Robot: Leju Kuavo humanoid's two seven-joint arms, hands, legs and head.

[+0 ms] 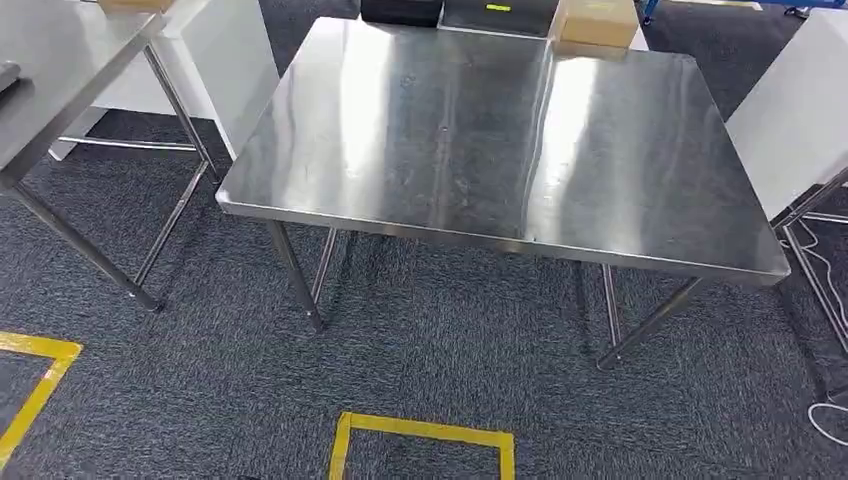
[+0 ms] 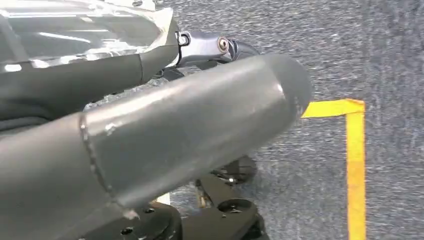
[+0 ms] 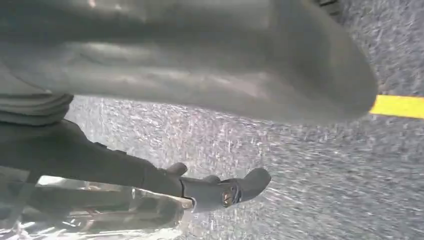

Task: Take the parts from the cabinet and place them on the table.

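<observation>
A bare steel table point(image 1: 480, 140) stands straight ahead in the head view. In the left wrist view my left hand point(image 2: 165, 100) hangs over the carpet, its thick grey thumb across the picture. Its dark fingers point(image 2: 215, 46) are open and hold nothing. In the right wrist view my right hand point(image 3: 165, 150) likewise hangs above the carpet, and its dark fingers point(image 3: 225, 190) are open and hold nothing either.
A second steel table point(image 1: 50, 90) stands at the left. Cardboard boxes point(image 1: 598, 25) sit beyond the table's far edge, and white panels point(image 1: 800, 120) flank it. Yellow tape point(image 1: 420, 432) marks the grey carpet in front. A white cable point(image 1: 825, 290) lies at the right.
</observation>
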